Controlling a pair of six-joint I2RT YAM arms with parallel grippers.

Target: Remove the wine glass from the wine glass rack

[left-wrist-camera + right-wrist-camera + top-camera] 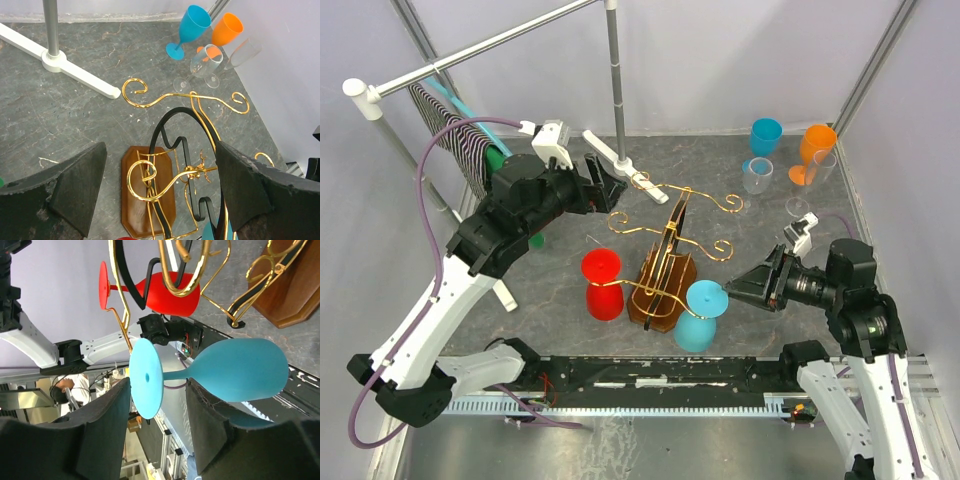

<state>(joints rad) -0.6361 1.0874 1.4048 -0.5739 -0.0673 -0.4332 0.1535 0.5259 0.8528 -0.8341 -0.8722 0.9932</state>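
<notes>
On the gold rack [665, 262], blue glass [697, 322] straddled by right pincer [730, 287], grip unclear, red glass [603, 290] opposite, left pincer [610, 182] released.

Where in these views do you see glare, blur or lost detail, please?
Top external: evenly lit, sharp, soft shadows beside the wine glass rack. Left wrist: bright glints on the gold wire; the clear glasses nearly vanish against the table. Right wrist: blue wine glass crisp; right gripper fingers dark, little detail.
</notes>
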